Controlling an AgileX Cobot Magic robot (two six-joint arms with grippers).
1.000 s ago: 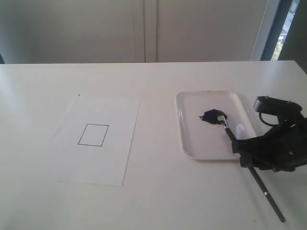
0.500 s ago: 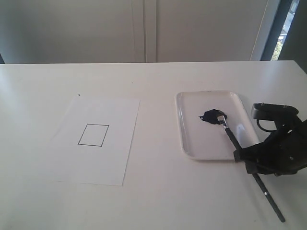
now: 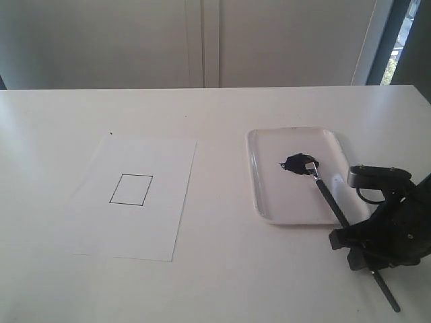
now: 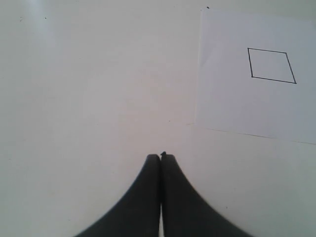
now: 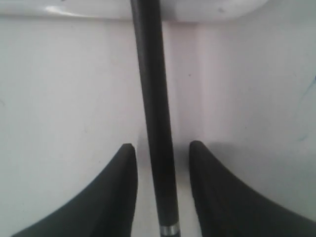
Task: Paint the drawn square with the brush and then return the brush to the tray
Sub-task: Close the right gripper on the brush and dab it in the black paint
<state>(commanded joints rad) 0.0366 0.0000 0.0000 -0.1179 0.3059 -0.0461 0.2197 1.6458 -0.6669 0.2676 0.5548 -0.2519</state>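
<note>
The brush (image 3: 330, 197) lies slanted, its head in the black paint blob (image 3: 297, 163) on the white tray (image 3: 266, 202) and its handle reaching over the near rim onto the table. My right gripper (image 3: 358, 250) sits low over the handle's tail part. In the right wrist view it is open (image 5: 161, 147), and the black handle (image 5: 154, 108) runs between its fingers with a gap on each side. The drawn square (image 3: 131, 189) on the paper sheet (image 3: 161, 222) is blank inside. My left gripper (image 4: 161, 157) is shut on nothing above the bare table beside the sheet; the drawn square (image 4: 271, 65) shows there too.
The white table (image 3: 215, 282) runs to a pale wall at the back. A dark window frame (image 3: 387, 40) stands at the far right. The brush's tail end (image 3: 390, 301) lies near the table's front right corner.
My right gripper has slid down along the brush handle toward the near edge of the table, away from the tray. The brush has stayed in place.
</note>
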